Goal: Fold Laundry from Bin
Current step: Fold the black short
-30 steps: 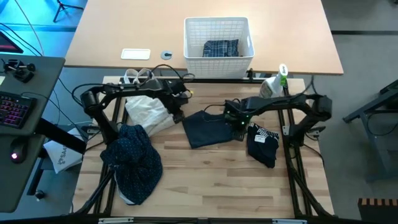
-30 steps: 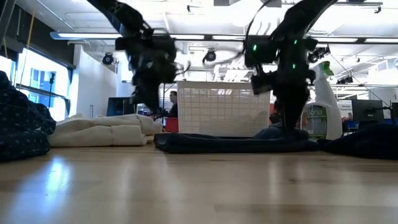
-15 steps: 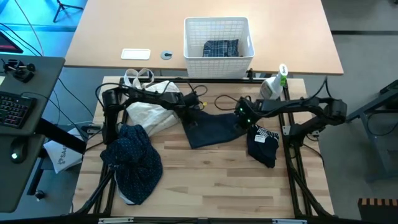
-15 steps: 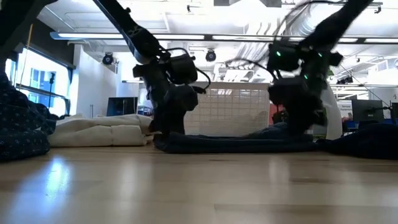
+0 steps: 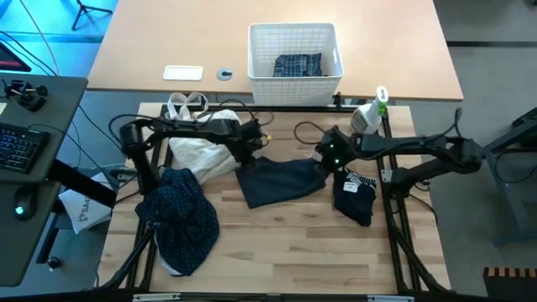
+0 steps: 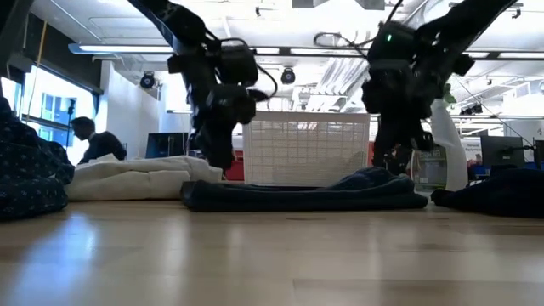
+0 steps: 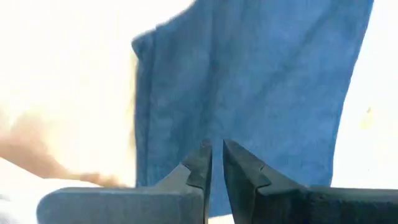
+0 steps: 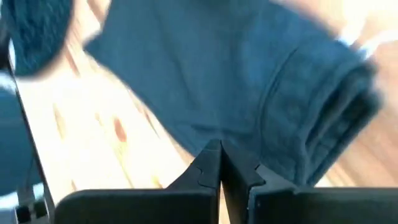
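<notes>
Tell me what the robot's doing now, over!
Left gripper and right gripper shut, above plain navy garment lying flat. Cream cloth bag beside it.

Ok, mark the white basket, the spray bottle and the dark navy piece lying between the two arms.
white basket (image 5: 295, 82): high view, on its near lattice wall.
spray bottle (image 5: 367, 116): high view, on the pale body below the green cap.
dark navy piece (image 5: 277, 182): high view, on the flat middle of the cloth.

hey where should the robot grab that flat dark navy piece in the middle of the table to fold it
The dark navy piece lies flat, so probably pinch its far corners from above: the left gripper at the far-left corner, the right gripper at the bunched right edge. Flat cloth offers little grip except at corners and edges.
</notes>
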